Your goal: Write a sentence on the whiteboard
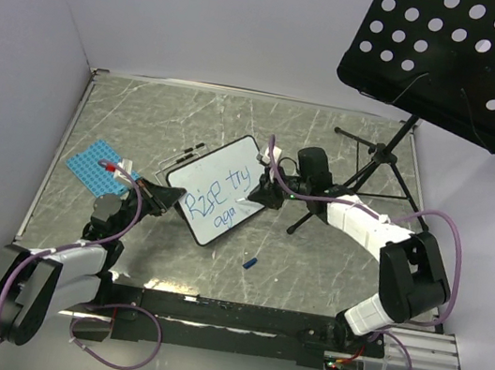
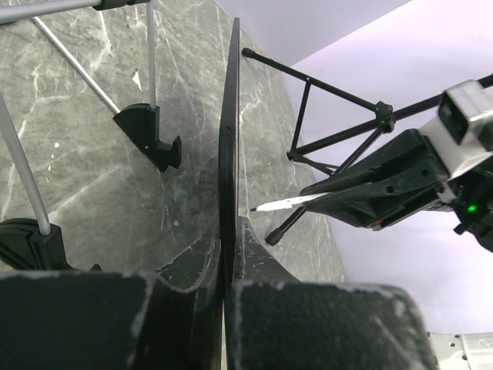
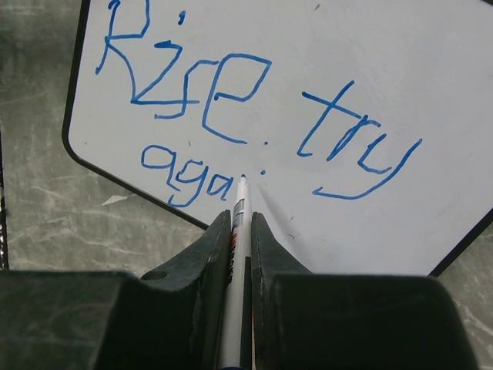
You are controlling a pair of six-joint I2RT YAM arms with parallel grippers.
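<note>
Tabletop: grey marble-patterned table (image 1: 146,111) with pale walls behind it, matte and veined.
Music stand: black perforated tray (image 1: 459,59) at the far right on a thin tripod, well apart from the writing.
Whiteboard: glossy white rectangle with a thin black frame and rounded corners (image 1: 218,190), mid-table between the two arms. Its long axis runs diagonally from near-left to far-right in the top view.
Left gripper: jaws (image 2: 229,247) pinched narrow on the whiteboard's black rim (image 2: 229,154), seen edge-on, steadying the board at its near-left end.
Right gripper: jaws (image 3: 240,223) closed on a slim white marker (image 3: 237,254), reaching in from the board's right side. It is the arm nearer the blank area.
Sentence: blue handwriting (image 3: 219,98), "Rise try" above and "aga" below with a dot after it. The strokes are uneven and the last word looks unfinished.
Key relation: the marker tip (image 3: 243,179) sits just right of the final "a". The free white surface for the remaining letters lies to the right along the lower line.
Contact: I judge the tip is touching or just off the board. The glare makes it hard to tell.
Blue plate: studded square (image 1: 94,164) left of the board.
Small blue piece: possibly the marker cap (image 1: 250,263), on the table near the board's near edge.
</note>
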